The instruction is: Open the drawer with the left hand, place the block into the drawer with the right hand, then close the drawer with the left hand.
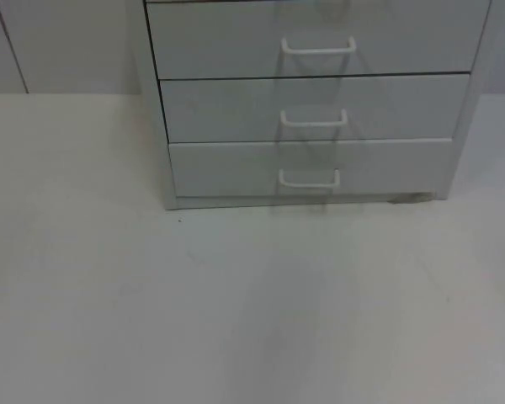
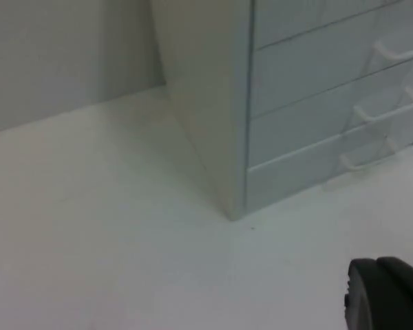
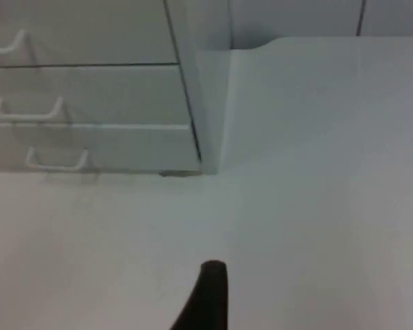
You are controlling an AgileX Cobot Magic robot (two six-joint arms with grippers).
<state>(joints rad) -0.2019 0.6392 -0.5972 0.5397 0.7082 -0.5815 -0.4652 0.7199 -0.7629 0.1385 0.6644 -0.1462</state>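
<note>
A white cabinet (image 1: 311, 101) with three stacked drawers is seen standing at the back of the white tabletop (image 1: 252, 311), against the grey partition wall (image 1: 59, 42). All three drawers are shut, their fronts flush with one another: the top drawer (image 1: 320, 38), the middle drawer (image 1: 316, 108) and the bottom drawer (image 1: 311, 168). Each front is fitted with a white loop handle, the bottom handle (image 1: 309, 178) being set just below the middle one. In the left wrist view the cabinet's left side panel (image 2: 206, 103) and the drawer fronts are seen at an angle, and a black fingertip (image 2: 385, 292) of the left pincer is held above the tabletop, well apart from the cabinet. In the right wrist view a black fingertip (image 3: 206, 295) of the right pincer is likewise held over the tabletop, apart from the cabinet's right corner (image 3: 210, 165). The left pincer is pressed together; whether the right pincer is spread or pressed together cannot be told.
</note>
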